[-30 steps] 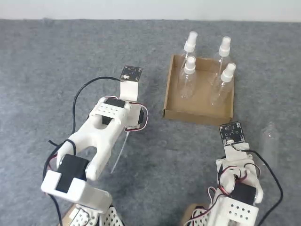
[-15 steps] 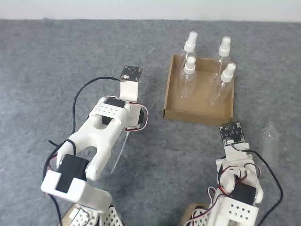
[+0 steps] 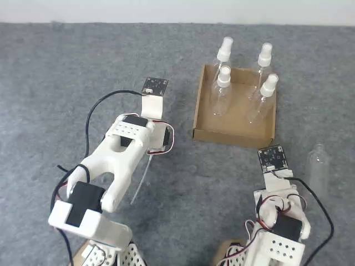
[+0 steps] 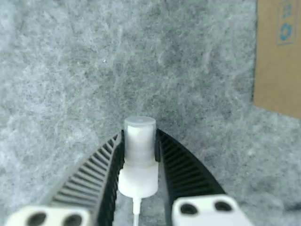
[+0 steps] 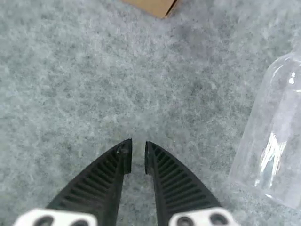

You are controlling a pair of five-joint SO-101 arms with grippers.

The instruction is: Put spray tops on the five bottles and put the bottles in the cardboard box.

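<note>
Left gripper (image 4: 139,135): the left wrist view shows its jaws clamped on a white spray top (image 4: 139,155), one on each side of the collar. Only the top end of the nozzle head stands clear of the fingertips. The cardboard box (image 4: 280,56) appears as a brown corner off to one side, well apart from the gripper.

The high view adds what the wrist view cuts off. A thin dip tube (image 3: 140,180) trails from under the left arm (image 3: 119,160) over the grey carpet (image 3: 66,72). This arm sits left of the cardboard box (image 3: 233,136), with open carpet between them.

Right gripper (image 5: 138,148): jaws drawn nearly together, only a thin slit between the tips and nothing held. It hangs above bare carpet. Just beside it is a clear bottle (image 5: 273,155) with no cap visible. The bottle's neck is cut off in the right wrist view.

The high view places this uncapped bottle (image 3: 318,166) upright outside the box, off its near right corner and beside the right arm (image 3: 277,210).

Box contents, high view: two capped bottles (image 3: 222,91) (image 3: 260,102) stand inside. Two more capped bottles (image 3: 224,52) (image 3: 265,55) stand at the far wall. It cannot be determined whether they are inside or just behind it.
</note>
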